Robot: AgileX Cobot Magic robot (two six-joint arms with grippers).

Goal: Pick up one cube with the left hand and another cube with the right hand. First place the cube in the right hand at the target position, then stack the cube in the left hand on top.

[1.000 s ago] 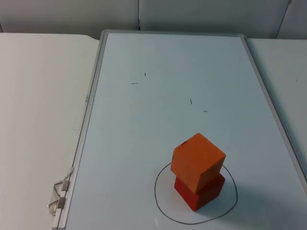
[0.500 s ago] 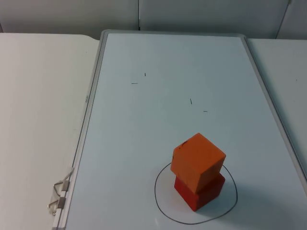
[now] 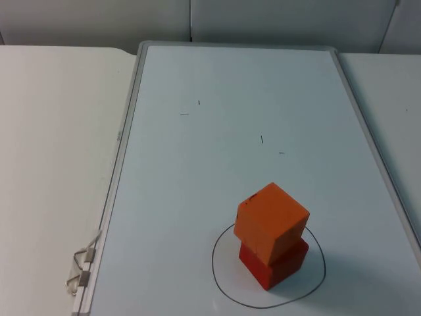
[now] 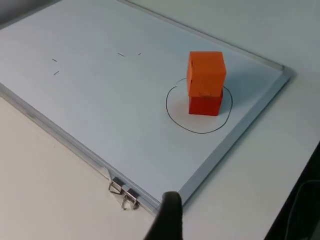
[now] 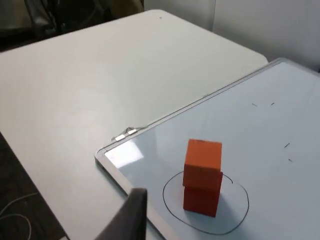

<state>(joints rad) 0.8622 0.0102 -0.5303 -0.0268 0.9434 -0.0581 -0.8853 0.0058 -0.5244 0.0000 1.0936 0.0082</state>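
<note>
2 cubes stacked, orange cube (image 3: 271,220) on red cube (image 3: 275,263) inside the circle (image 3: 220,280); both hands empty, so retreat gently.

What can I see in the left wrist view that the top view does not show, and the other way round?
Left wrist view alone: a black fingertip of the left end effector and the table's dark edge beyond the whiteboard. Top view alone: the far corners of the board. Both share the orange cube stacked on the red cube inside the drawn circle, the small pen marks, and the binder clips on the board's frame.
</note>
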